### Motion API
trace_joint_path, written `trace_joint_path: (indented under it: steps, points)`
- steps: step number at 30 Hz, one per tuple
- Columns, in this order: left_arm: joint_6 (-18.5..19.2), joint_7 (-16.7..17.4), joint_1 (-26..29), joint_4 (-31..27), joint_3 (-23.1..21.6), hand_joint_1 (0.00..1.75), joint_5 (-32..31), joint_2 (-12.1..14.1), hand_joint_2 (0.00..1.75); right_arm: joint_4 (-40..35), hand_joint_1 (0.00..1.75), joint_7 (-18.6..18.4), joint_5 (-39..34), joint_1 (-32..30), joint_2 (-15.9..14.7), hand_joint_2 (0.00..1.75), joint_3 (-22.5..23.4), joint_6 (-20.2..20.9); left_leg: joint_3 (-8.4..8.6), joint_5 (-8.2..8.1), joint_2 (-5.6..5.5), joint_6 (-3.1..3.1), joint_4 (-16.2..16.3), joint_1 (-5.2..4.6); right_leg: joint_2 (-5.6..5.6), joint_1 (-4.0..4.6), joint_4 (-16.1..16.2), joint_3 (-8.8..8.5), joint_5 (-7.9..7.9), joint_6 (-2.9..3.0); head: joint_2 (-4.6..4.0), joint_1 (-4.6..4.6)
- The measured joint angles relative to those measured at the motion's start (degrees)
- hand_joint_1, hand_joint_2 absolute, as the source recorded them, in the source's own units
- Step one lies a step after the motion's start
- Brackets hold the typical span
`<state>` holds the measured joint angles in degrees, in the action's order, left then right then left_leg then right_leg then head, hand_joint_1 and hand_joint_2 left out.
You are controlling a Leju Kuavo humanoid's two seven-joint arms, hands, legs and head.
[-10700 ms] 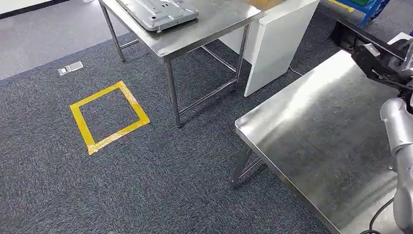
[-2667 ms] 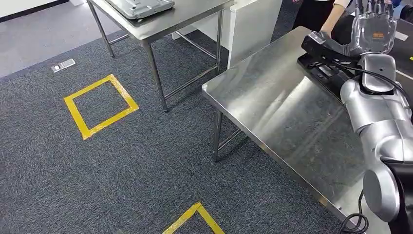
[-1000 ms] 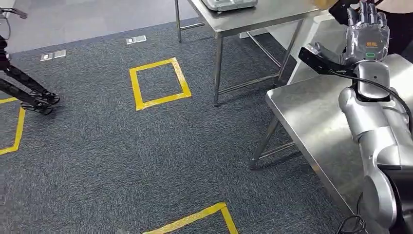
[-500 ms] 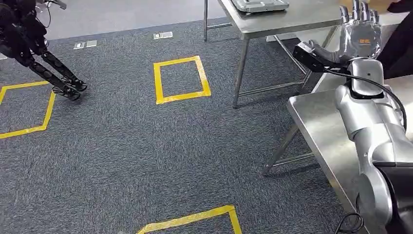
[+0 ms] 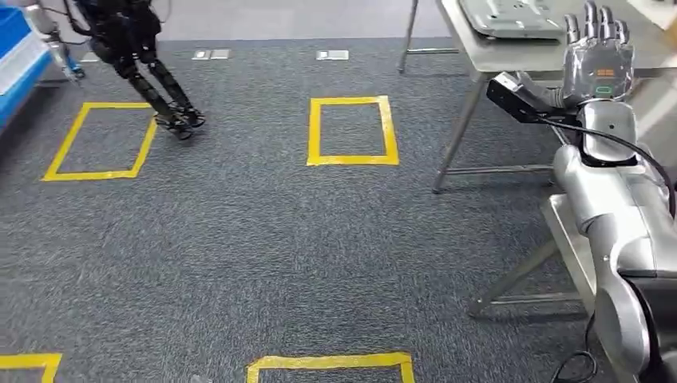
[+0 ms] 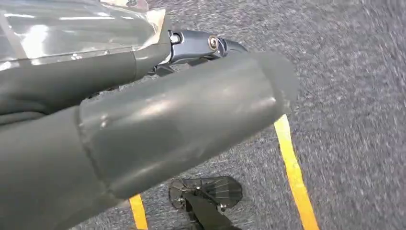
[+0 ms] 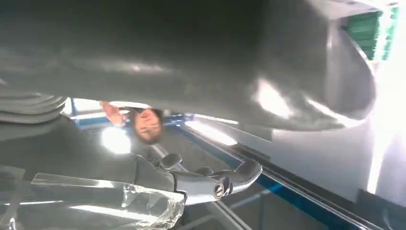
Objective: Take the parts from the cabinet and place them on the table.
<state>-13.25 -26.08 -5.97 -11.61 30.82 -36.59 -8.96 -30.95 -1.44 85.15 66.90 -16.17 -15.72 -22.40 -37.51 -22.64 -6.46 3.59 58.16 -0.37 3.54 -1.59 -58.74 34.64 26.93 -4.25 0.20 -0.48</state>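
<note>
Head view looks down at carpet point(image 5: 239, 239); each wrist view sits close behind its own thumb.

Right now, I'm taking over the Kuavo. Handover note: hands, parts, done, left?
Right hand: raised, fingers spread, empty.
Left hand: hangs over the carpet, nothing seen in it.
Parts: a grey metal part lies on the far steel table; the near table is beside the right arm.
Done: cannot tell if that part is from this job.
Left: reach the cabinet, fetch parts, set them on the table. Mind the black robot ahead on the left.
</note>
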Motion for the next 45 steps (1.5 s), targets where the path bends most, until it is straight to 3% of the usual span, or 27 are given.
trace_joint_path:
  steps: [2,4,5,6,7,9,11,13,14,15,16,20,22,23,25,26,28,30,31,32,35,38,40,41,43,44,45]
  points:
    - [0.0,0.04,0.12,0.0,0.0,0.0,0.0,-0.02,0.0,0.0,0.0,-0.04,-0.02,-0.02,-0.02,0.0,-0.11,-0.18,-0.39,0.03,-1.15,-0.52,0.18,-0.31,-1.3,0.6,0.32,-0.55,-0.43,1.39,0.0,-0.15]
    - [0.02,0.35,0.47,0.02,0.0,0.0,-0.09,-0.02,0.0,0.0,0.0,-0.04,0.02,-0.01,0.4,0.0,-0.24,-0.18,-0.56,0.39,-2.11,-1.09,-0.14,-0.16,-2.18,0.82,0.33,-0.72,-0.59,2.04,0.0,-0.11]
    - [0.0,0.44,0.49,0.02,0.0,0.0,-0.11,0.18,0.0,0.0,0.0,-0.04,0.04,0.08,0.7,0.0,-0.28,-0.2,-0.79,0.12,-1.45,-1.22,0.18,-0.15,-2.85,-0.01,0.77,-0.86,-0.89,2.52,0.0,-0.18]
    - [0.0,0.48,0.49,0.02,0.0,0.0,-0.2,0.09,0.0,0.0,0.0,-0.04,0.07,0.1,0.72,0.0,-0.31,-0.2,-1.22,-1.23,2.63,-1.72,1.67,-0.57,-3.4,0.18,0.82,-1.09,-0.95,2.88,0.0,-0.26]
    - [0.0,0.57,0.39,0.02,0.0,0.0,-0.39,0.04,0.0,-0.02,0.0,-0.04,0.07,0.2,0.72,0.0,-0.31,-0.2,-2.57,-3.11,4.54,-2.13,4.52,-0.37,-3.97,0.32,0.83,-1.14,-0.82,3.7,0.0,-0.46]
    - [0.0,0.77,0.24,0.02,0.0,0.0,-0.55,0.04,0.0,0.0,0.0,-0.04,0.07,0.32,0.61,0.0,-0.31,-0.22,-6.9,-7.2,6.03,-2.63,13.58,0.31,-5.31,0.73,0.82,-1.24,-0.66,3.93,0.0,-0.44]
    - [0.0,0.94,0.27,0.02,-0.02,0.0,-0.55,-0.09,0.0,0.0,0.0,-0.02,0.07,0.25,0.65,0.0,-0.33,-0.22,-9.3,-8.0,6.2,-2.96,18.03,0.85,-6.65,0.84,0.82,-1.32,-0.53,4.05,0.0,-0.48]
    - [-0.07,0.94,0.24,0.02,0.0,0.0,-0.52,-0.11,0.0,0.0,0.0,0.04,0.09,0.28,0.79,0.0,-0.37,-0.2,-6.47,-4.57,6.68,-3.03,12.34,1.11,-7.84,0.89,0.81,-1.48,-0.4,4.12,0.0,-0.5]
    - [-0.09,0.94,0.23,0.02,0.0,0.0,-0.52,-0.09,0.0,0.0,0.0,0.04,0.09,0.34,0.9,0.0,-0.37,-0.2,-3.34,-2.19,7.9,-2.87,6.74,1.06,-8.45,0.89,0.81,-1.66,-0.2,3.97,0.0,-0.48]
    - [-0.09,0.94,0.19,0.02,0.0,0.0,-0.52,-0.09,0.0,-0.02,0.0,0.07,0.11,0.41,0.92,0.0,-0.39,-0.2,-0.79,-0.92,10.74,-2.55,2.57,0.85,-8.88,0.96,0.81,-1.85,-0.06,3.8,0.0,-0.59]
    - [-0.09,0.94,0.01,0.02,0.0,0.0,-0.52,-0.09,0.0,0.0,0.0,0.07,0.15,0.47,0.85,0.0,-0.42,-0.18,-0.05,-1.3,12.06,-2.59,0.75,0.0,-9.38,1.71,0.58,-1.73,0.29,3.39,0.0,-0.55]
    - [-0.09,0.87,0.17,0.02,0.11,0.0,-0.46,0.0,0.0,0.0,0.0,0.57,0.44,0.7,0.96,0.0,-0.46,-0.15,-0.18,-0.7,8.53,-1.03,0.13,-0.37,-12.1,1.95,0.86,-2.42,0.73,2.27,0.0,-0.26]
    - [-0.11,0.76,0.23,0.0,0.17,0.0,-0.33,-0.02,0.0,0.02,0.0,0.83,0.59,0.71,0.9,0.0,-0.59,-0.2,0.5,-0.19,7.37,-0.08,-0.63,0.02,-6.62,1.16,-2.43,-0.72,2.77,2.52,0.0,-0.42]
    - [-0.11,0.7,0.07,0.0,0.24,0.0,-0.13,0.04,0.0,0.09,0.0,0.83,0.59,0.72,0.68,0.0,-0.61,-0.22,0.43,-0.1,6.49,0.16,-0.63,0.03,-4.95,0.92,-7.2,1.43,4.72,2.9,0.0,-0.11]
    - [-0.09,0.63,0.1,0.0,0.24,0.0,-0.09,-0.02,0.0,0.44,0.0,0.79,0.61,0.49,0.35,0.0,-0.74,-0.22,0.42,-0.11,4.59,0.22,-0.61,0.1,-3.92,0.81,-16.02,6.12,7.53,2.91,0.0,0.11]
    - [-0.09,0.61,0.18,0.0,0.26,0.0,-0.09,-0.02,0.0,0.55,0.0,0.79,0.61,0.44,0.44,0.0,-0.83,-0.2,0.45,-0.1,3.66,0.2,-0.58,0.1,-3.77,0.83,-17.48,7.18,7.41,2.52,-0.02,0.06]
    - [-0.09,0.59,0.41,0.02,0.28,0.0,-0.04,-0.07,0.0,0.68,0.0,0.79,0.61,0.44,0.57,0.0,-0.96,-0.2,0.46,-0.1,2.0,0.16,-0.32,0.23,-3.7,0.56,-12.56,5.31,4.59,1.29,0.0,0.09]
    - [-0.09,0.59,0.41,0.02,0.31,0.0,-0.02,-0.07,0.0,0.68,0.0,0.79,0.61,0.57,0.59,0.0,-1.05,-0.22,0.34,-0.41,0.12,-0.4,0.33,0.55,-1.73,-0.35,-2.13,0.28,0.3,-0.17,0.0,0.15]
    - [-0.09,0.59,0.39,0.02,0.35,0.0,-0.02,-0.02,0.0,0.83,0.0,0.79,0.61,0.67,0.59,0.0,-1.09,-0.2,-0.11,-0.52,-0.64,-0.92,0.79,0.31,0.11,-0.32,-0.9,-0.28,0.63,0.11,0.0,0.2]
    - [-0.09,0.59,0.44,0.02,0.37,0.0,-0.02,-0.02,0.0,0.85,0.0,0.85,0.68,0.76,0.63,0.0,-1.16,-0.2,-0.41,-0.46,-1.18,-1.19,0.94,0.31,-0.82,-0.15,-0.55,-0.53,0.28,1.03,0.0,0.2]
    - [-0.11,0.59,1.29,0.04,0.46,0.0,-0.02,0.0,0.0,0.87,0.0,0.92,0.63,0.79,1.92,0.0,-1.35,-0.22,-1.04,0.06,-2.63,-2.14,0.6,0.63,-2.41,0.01,-0.57,-0.44,-0.09,2.19,0.0,0.02]
    - [-0.15,0.59,1.22,0.04,0.72,0.0,-0.02,0.04,0.0,0.85,0.0,1.05,0.57,1.02,2.4,0.0,-1.42,-0.22,-3.8,-4.2,4.44,-2.86,6.82,0.38,-3.97,0.23,-0.41,-0.68,-0.11,3.51,0.0,-0.66]
    - [-0.15,0.57,1.15,0.04,0.83,0.0,-0.02,0.0,0.0,0.87,0.0,1.05,0.55,1.04,2.38,0.0,-1.46,-0.22,-8.13,-8.18,6.19,-2.89,15.84,0.57,-5.43,0.8,-0.41,-0.68,0.07,3.79,0.0,-0.59]
    - [-0.15,0.59,1.2,0.04,0.83,0.0,-0.02,-0.09,0.0,0.87,0.0,1.05,0.57,1.01,2.4,0.0,-1.51,-0.2,-9.38,-8.71,6.3,-2.84,18.35,0.57,-6.09,0.94,-0.42,-0.68,0.13,3.87,0.0,-0.66]
    - [-0.15,0.59,1.23,0.04,0.9,0.0,-0.02,-0.09,0.0,0.9,0.0,1.09,0.46,1.03,2.51,0.0,-1.66,-0.2,-7.53,-6.15,6.34,-2.44,14.97,0.52,-7.43,1.17,-0.42,-0.81,0.27,4.05,0.0,-0.63]
    - [-0.15,0.57,1.23,0.04,0.96,0.0,-0.02,-0.07,0.0,0.87,0.0,1.51,0.04,1.08,2.56,0.0,-1.66,-0.2,-4.66,-3.81,6.7,-2.08,10.02,0.39,-8.12,1.26,-0.41,-0.97,0.38,4.15,0.0,-0.63]
    - [-0.15,0.55,1.22,0.04,1.05,0.0,-0.04,-0.07,0.0,0.87,0.0,1.64,0.02,1.18,2.6,0.0,-1.66,-0.24,-1.4,-1.72,8.59,-1.53,4.56,-0.03,-8.74,1.42,-0.4,-1.23,0.52,4.31,0.0,-0.65]
